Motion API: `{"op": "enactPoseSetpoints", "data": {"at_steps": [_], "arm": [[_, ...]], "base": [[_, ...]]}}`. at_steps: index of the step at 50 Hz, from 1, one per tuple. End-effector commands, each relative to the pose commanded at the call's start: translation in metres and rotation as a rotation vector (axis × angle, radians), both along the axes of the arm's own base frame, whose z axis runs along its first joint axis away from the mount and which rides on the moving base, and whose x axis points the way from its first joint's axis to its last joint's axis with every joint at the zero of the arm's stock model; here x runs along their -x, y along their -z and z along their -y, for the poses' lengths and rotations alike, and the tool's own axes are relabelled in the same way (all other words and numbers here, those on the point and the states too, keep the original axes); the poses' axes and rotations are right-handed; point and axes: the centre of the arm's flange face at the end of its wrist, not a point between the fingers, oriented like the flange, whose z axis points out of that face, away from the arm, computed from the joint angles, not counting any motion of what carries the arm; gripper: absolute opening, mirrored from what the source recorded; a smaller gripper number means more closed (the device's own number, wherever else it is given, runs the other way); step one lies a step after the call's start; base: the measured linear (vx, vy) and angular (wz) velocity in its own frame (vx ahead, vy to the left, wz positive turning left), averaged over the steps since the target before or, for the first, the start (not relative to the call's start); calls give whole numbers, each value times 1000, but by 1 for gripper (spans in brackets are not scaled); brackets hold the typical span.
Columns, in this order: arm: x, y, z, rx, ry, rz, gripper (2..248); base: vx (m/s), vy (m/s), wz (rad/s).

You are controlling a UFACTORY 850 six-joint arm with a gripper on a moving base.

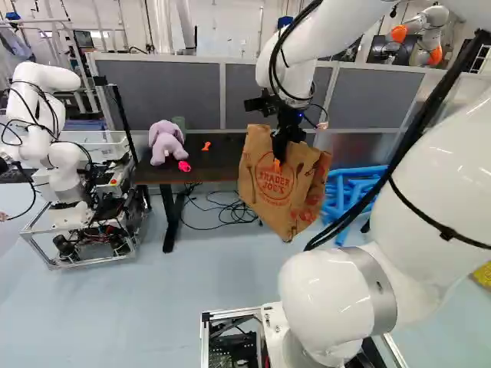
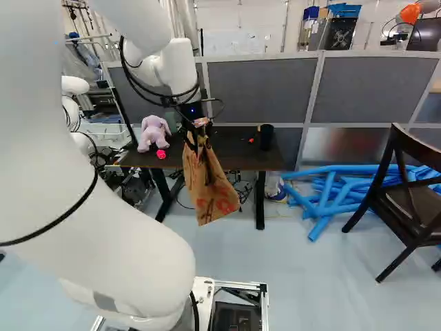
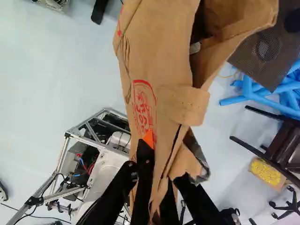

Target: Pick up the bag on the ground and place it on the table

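The gripper pinches the paper bag near its upper edge, letting the body hang aslant at the near side of the table, its bottom below the tabletop, so it probably needs raising first. I cannot tell what the bag holds, nor the black cup on the table.

I saw the bag hanging in the air by its pinched, crumpled upper part, above the floor and in front of the table. It was brown paper, creased all over, with red print on its side, and it hung aslant, one lower corner pointing down. The table had a dark flat top on black legs and stood upright on the floor.
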Motion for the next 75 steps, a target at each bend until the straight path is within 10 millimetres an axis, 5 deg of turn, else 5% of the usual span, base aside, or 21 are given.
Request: {"op": "enactPoseSetpoints", "data": {"at_steps": [17, 50, 75], "arm": [[-5, -2, 0, 0, 0, 3, 21], [-13, -46, 0, 2, -1, 96, 21], [-14, -49, 0, 2, -1, 101, 21]], "base": [[0, 0, 0], [0, 0, 0], [25, 0, 0]]}}
